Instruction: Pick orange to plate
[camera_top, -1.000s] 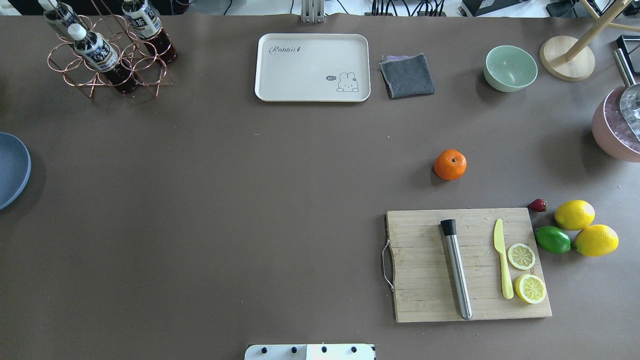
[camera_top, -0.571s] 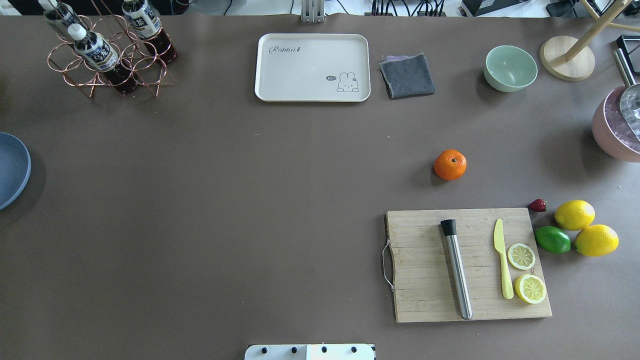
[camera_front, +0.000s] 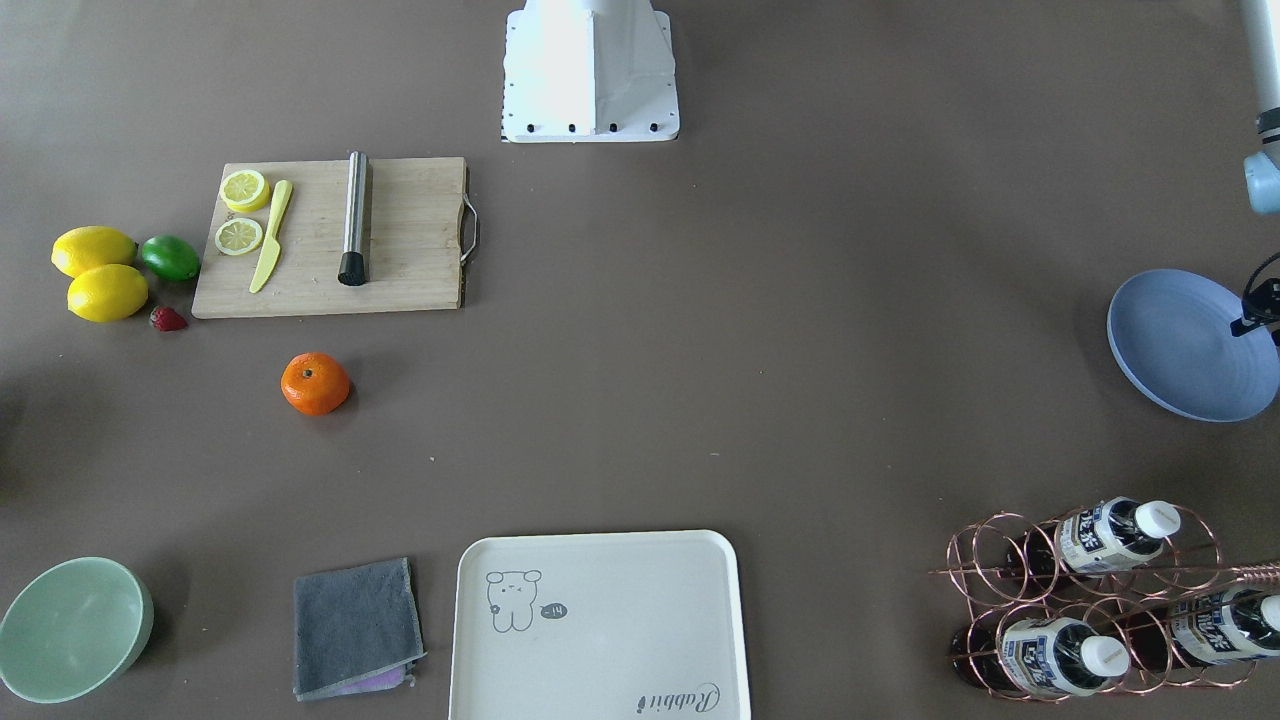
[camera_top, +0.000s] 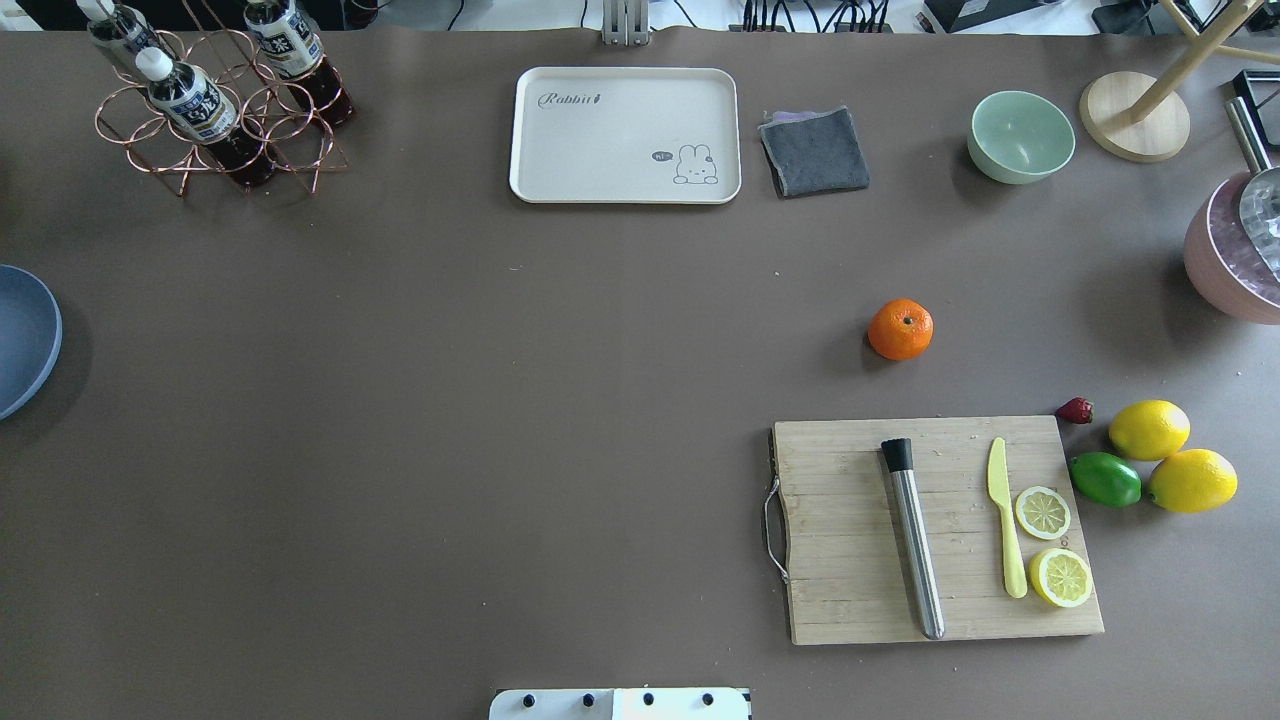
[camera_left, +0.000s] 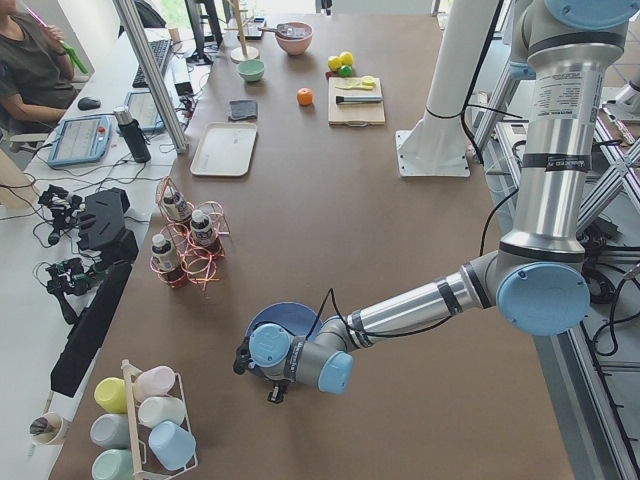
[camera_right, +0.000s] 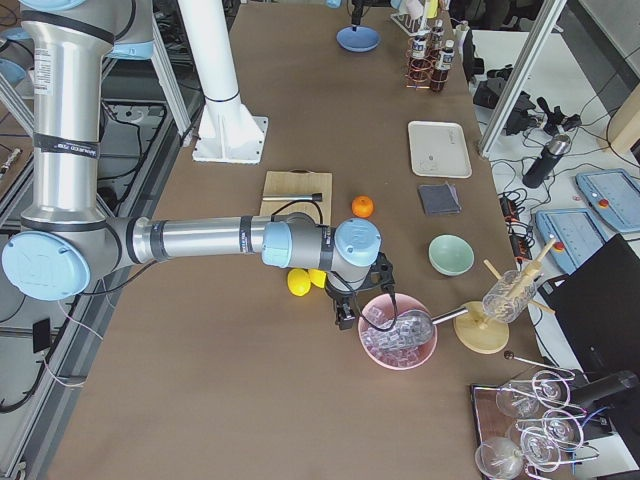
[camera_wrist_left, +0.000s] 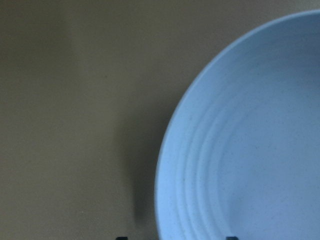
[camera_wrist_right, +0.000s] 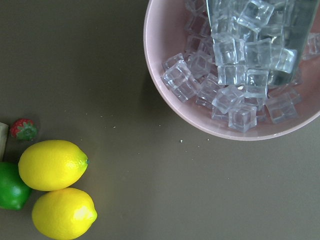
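The orange (camera_top: 900, 329) sits alone on the brown table, just beyond the cutting board, with no gripper near it; it also shows in the front view (camera_front: 315, 383). The periwinkle plate (camera_top: 20, 340) lies at the table's far left end. My left gripper (camera_wrist_left: 175, 238) hangs above the plate's (camera_wrist_left: 250, 140) rim; only its two tips show, wide apart, so it is open and holds nothing. My right gripper (camera_right: 352, 300) hovers by the pink ice bowl, well away from the orange (camera_right: 363, 206); it is open.
A wooden cutting board (camera_top: 850, 590) carries a steel muddler, a yellow knife and lemon slices. Two lemons (camera_top: 1170, 455), a lime and a strawberry lie to its right. The pink ice bowl (camera_top: 1215, 265), mint bowl (camera_top: 1021, 135), grey cloth, cream tray (camera_top: 625, 135) and bottle rack (camera_top: 215, 110) line the edges.
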